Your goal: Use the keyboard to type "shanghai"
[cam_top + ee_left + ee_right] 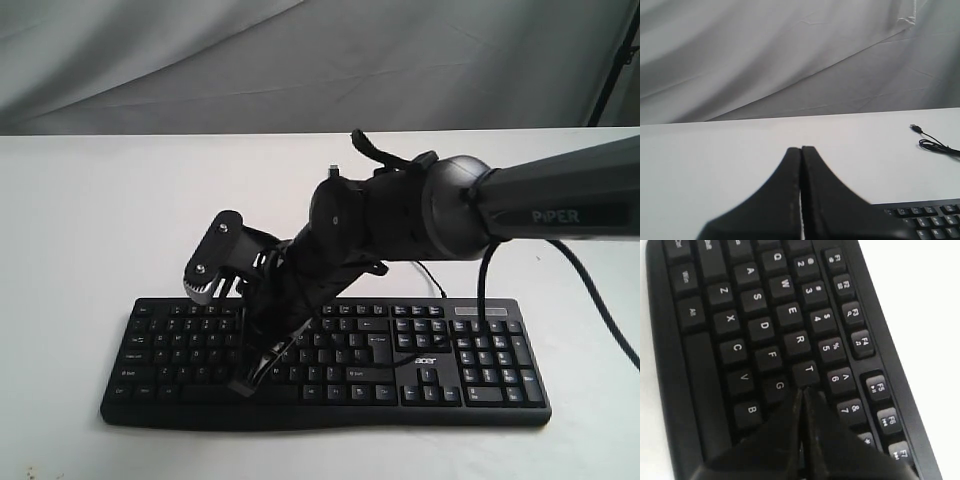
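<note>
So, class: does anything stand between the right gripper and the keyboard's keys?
Nothing visible does. The shut right gripper points at the keyboard, its tip beside the G key and T key, with no object between.

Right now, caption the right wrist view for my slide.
Shut right pincer aimed at the black keyboard, tips beside the G and T keys.
</note>
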